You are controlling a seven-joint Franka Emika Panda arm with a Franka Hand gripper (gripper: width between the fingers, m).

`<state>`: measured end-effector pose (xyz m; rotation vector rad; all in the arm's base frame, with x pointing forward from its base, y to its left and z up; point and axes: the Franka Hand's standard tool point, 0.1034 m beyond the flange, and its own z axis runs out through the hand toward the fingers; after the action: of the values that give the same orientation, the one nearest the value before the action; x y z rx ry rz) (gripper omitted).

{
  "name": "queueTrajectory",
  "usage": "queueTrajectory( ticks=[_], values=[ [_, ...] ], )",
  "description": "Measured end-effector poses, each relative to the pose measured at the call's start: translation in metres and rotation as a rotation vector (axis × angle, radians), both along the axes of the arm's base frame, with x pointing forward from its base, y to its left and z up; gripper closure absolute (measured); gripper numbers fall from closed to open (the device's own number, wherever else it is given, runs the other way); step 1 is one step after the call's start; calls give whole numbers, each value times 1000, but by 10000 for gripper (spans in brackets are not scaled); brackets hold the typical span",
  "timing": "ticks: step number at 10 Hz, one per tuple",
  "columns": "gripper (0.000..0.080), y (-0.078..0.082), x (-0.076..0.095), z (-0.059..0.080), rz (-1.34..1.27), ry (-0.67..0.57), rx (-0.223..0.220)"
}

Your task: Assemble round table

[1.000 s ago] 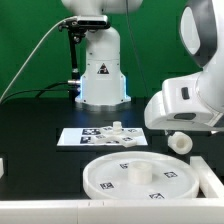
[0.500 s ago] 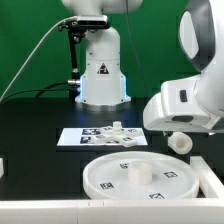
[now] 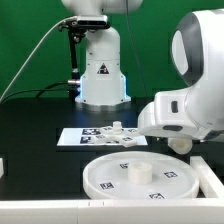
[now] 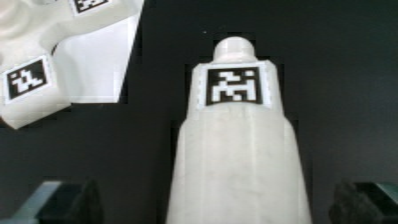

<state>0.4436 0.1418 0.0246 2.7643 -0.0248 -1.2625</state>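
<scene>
Post: recorded lying on the dark bench directly in front of the tool, in the gap between the two fingers. Its long axis was seen to run straight out ahead of the tool, across the line on which the fingers close. The rounded tip pointed away from the tool, and a square tag was turned up toward the wrist.

Tool: released, jaws spread wide, nothing gripped. A dark strip was visible between each finger and the post's flank, so no contact was noted on either side. How high the fingertips stood above the bench could not be told.

Judgement: the coming move was taken to be a closing on the post's body, after any lowering needed. The axis was already squared to the jaws, so little turning of the wrist was thought necessary.

Room: the cross-shaped foot was noted ahead of the tool and off to one finger's side, near the post's tip but apart from it. Bare bench was seen on the post's other side. In the exterior view the round disc lay well apart from the tool, nearer the camera. The marker board lay to the exterior view's left of the tool.
</scene>
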Motion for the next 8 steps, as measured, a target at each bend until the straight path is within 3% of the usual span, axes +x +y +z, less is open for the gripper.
queueTrajectory(
  ticks=[5, 7, 8],
  values=[
    [151, 3, -8, -9, -21, 17, -13],
    [395, 3, -8, -9, -21, 18, -13],
    [394, 3, -8, -9, -21, 18, -13]
  ],
)
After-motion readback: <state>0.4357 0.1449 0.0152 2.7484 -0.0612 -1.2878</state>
